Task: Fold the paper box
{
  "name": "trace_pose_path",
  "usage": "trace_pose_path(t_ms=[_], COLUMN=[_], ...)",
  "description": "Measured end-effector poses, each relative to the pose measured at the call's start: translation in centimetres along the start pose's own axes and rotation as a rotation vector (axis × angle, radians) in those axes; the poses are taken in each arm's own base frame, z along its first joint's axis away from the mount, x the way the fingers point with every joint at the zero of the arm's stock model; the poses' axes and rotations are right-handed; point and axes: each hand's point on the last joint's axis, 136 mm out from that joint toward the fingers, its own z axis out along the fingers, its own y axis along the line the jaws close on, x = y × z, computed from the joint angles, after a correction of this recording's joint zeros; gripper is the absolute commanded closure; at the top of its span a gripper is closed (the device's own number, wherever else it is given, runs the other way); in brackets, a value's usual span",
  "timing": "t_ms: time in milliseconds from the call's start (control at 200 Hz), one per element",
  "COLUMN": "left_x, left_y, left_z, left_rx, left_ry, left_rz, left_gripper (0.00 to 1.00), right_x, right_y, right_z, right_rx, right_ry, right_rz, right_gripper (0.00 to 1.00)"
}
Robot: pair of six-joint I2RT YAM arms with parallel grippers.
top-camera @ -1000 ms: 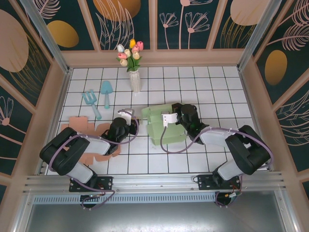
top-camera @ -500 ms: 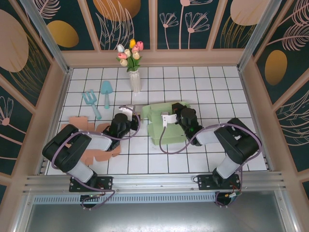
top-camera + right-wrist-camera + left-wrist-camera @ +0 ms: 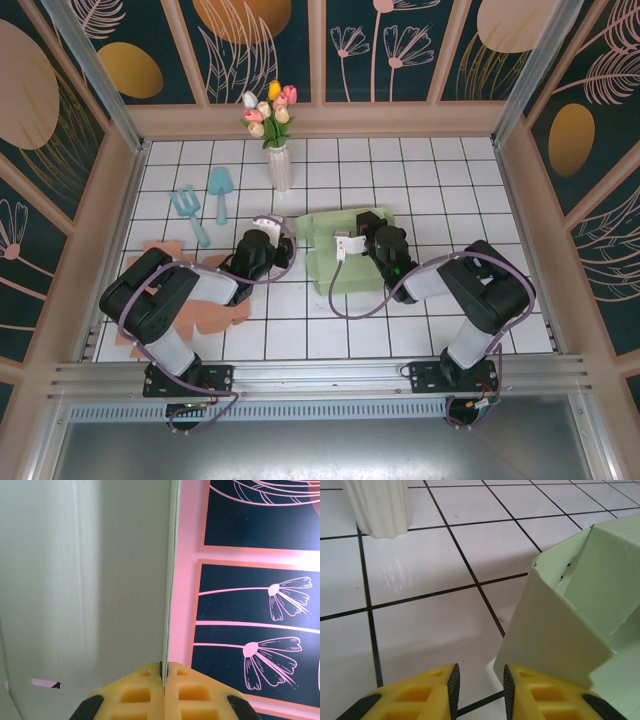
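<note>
Left gripper [image 3: 481, 677] advanced to green paper box [image 3: 345, 265] at mid-table; jaws slightly parted, empty. Right gripper [image 3: 164, 671] clamped on box panel edge. Risk: left push buckles panel, pinch slips.

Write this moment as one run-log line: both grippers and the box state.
left gripper: slightly open, empty, beside green paper box | right gripper: shut on one wall edge of it | box: partly folded
</note>
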Motion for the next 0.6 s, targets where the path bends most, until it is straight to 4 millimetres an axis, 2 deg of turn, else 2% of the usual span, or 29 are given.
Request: trace_pose_path(t_ms=[120,250,601], left_x=[0.1,-0.1,-0.6], left_y=[-0.6,-1.4,-3.3], left_z=[0.1,0.3,0.7], left_rx=[0.032,0.076,0.169], left_ry=[0.008,0.014,0.021], left_rz=[0.003,0.016,0.028], left_gripper=[0.63,0.62,0.7], right_x=[-0.2,-0.3,-0.4], right_y=[0.0,0.0,0.0], right_z=[0.0,-0.1,-0.1], right_rx=[0.0,0.0,0.0], right_ry=[-0.004,-0.006,-0.01], right_rz=[-0.001,-0.001,-0.001], right_gripper=[1.0,1.0,1.0])
